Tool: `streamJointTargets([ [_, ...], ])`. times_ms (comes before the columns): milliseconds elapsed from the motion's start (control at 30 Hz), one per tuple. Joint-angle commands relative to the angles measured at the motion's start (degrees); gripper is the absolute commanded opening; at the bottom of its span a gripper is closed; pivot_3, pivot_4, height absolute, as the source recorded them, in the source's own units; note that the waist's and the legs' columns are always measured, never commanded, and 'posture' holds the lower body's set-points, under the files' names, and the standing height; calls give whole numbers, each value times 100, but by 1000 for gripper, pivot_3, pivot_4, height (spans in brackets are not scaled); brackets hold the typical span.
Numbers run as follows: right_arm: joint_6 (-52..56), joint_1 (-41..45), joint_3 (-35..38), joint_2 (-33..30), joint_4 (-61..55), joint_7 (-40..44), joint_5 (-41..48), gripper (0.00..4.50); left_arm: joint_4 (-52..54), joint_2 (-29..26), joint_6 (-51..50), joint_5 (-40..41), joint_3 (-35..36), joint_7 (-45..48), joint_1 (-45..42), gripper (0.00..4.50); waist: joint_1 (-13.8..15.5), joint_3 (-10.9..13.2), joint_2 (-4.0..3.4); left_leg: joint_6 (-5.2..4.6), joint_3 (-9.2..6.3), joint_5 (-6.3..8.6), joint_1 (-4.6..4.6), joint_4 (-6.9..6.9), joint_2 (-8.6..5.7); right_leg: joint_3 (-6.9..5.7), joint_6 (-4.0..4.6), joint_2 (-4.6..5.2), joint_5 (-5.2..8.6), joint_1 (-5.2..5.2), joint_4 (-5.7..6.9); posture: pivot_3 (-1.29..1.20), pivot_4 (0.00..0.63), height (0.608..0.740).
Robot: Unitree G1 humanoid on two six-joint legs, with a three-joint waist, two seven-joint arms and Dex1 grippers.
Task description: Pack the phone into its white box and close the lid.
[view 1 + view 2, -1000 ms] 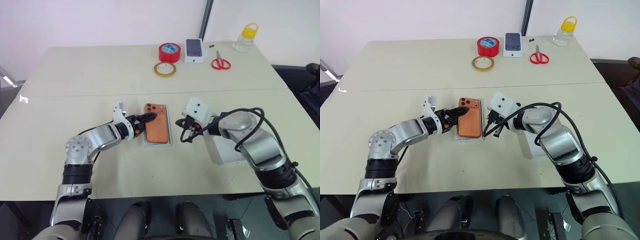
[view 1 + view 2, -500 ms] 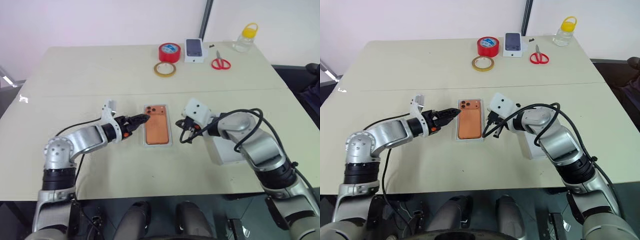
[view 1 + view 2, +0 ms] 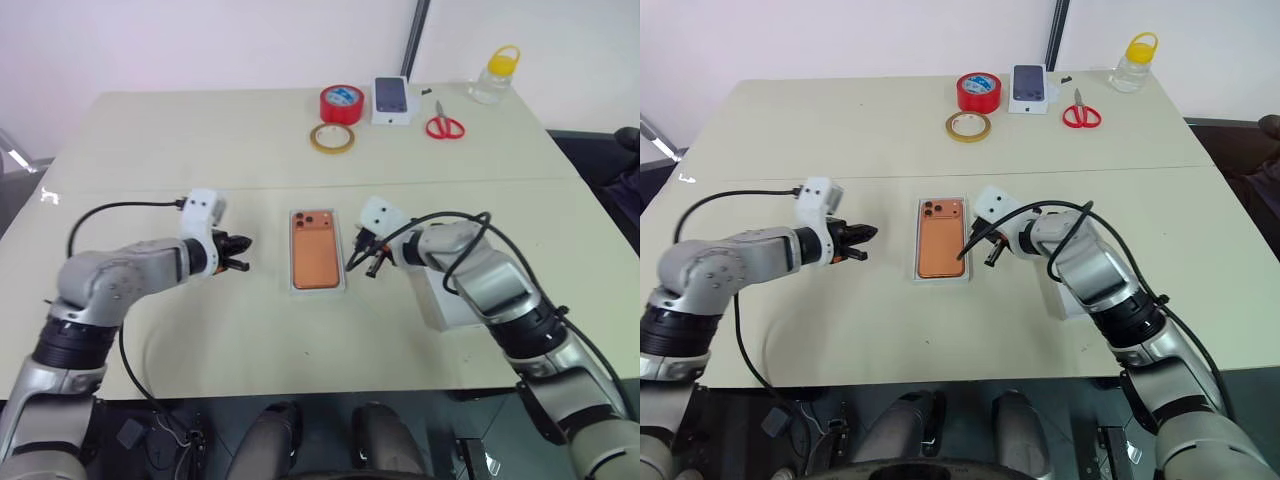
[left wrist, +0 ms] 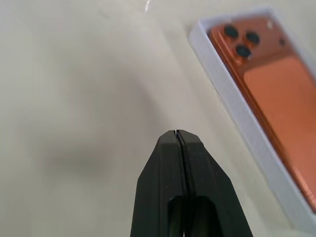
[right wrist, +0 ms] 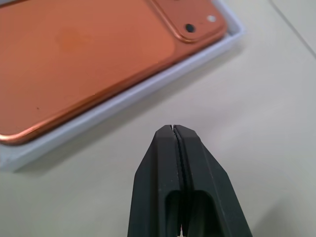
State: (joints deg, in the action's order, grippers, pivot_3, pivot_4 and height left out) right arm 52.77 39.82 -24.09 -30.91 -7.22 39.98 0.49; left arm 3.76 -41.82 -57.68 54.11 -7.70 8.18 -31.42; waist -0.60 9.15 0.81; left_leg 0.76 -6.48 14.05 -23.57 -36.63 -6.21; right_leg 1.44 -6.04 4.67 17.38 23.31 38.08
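Phone (image 3: 317,250) lies back-up in the white box (image 3: 317,288) at table (image 3: 200,130) centre, camera bump at the far end, three dark lenses showing. No logo or writing readable on the phone's back.

Left gripper (image 3: 243,266) sits left of the box, well apart from it, fingers pressed together, holding nothing, tips pointing right toward the box. The left wrist view shows the two black fingers (image 4: 168,163) shut tight over bare table, box and phone beyond them.

Right gripper (image 3: 352,262) is just beside the box's right rim, fingers pressed together, empty. Cannot tell whether the tips touch the rim. The right wrist view shows shut fingers (image 5: 197,173) close to the box's long edge, phone inside.

Lid (image 3: 455,305) lies on the table to the right, near edge, partly under the right arm; no print visible on it from here.

Far side of table: red tape roll (image 3: 340,103), a tan tape ring (image 3: 330,138) just in front of it, small white box (image 3: 391,100) with a dark phone picture on top, red scissors (image 3: 441,124), clear jar with yellow lid (image 3: 495,75). No label on any of these is legible.
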Motion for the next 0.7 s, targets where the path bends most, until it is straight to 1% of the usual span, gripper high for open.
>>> streamJointTargets([
  [33,-348,317,-294,123,322,-159,-404,0,-224,129,362,-1020,-574,722,-402,33,-7,0,0,0,0,0,0,0,0,-1,0,0,0,0,1,0,150,740],
  [133,-528,532,-429,384,767,-213,-550,0,-440,389,493,-1647,-1044,1209,-673,33,-28,0,0,1,0,-1,0,4,0,-1,0,0,0,4,3,0,150,740],
  [267,-716,663,-534,582,1046,-162,-686,0,-558,715,445,-2083,-1249,1683,-819,33,-30,0,0,6,-1,-5,0,20,1,-1,-1,-1,0,13,3,0,150,740],
  [333,-742,680,-550,650,1019,-84,-694,0,-455,786,392,-2274,-1421,1945,-806,33,-27,0,0,9,-1,-7,0,28,1,-1,-1,-1,0,16,3,0,150,740],
  [400,-724,648,-550,654,912,4,-701,0,-370,878,320,-2373,-1418,2104,-777,33,-24,0,0,10,-2,-7,1,28,1,-1,-1,-1,0,14,3,0,150,740],
  [533,-585,403,-534,444,390,220,-700,0,-103,1172,83,-2391,-1334,2304,-791,33,1,0,0,9,-4,-7,1,20,0,-3,-1,-1,-1,10,4,0,150,740],
  [700,-203,-76,-380,-127,-595,500,-596,0,370,1579,-319,-2305,-1418,2534,-822,33,15,0,0,7,-7,-6,0,15,-5,-5,-2,2,0,5,3,0,150,740],
])
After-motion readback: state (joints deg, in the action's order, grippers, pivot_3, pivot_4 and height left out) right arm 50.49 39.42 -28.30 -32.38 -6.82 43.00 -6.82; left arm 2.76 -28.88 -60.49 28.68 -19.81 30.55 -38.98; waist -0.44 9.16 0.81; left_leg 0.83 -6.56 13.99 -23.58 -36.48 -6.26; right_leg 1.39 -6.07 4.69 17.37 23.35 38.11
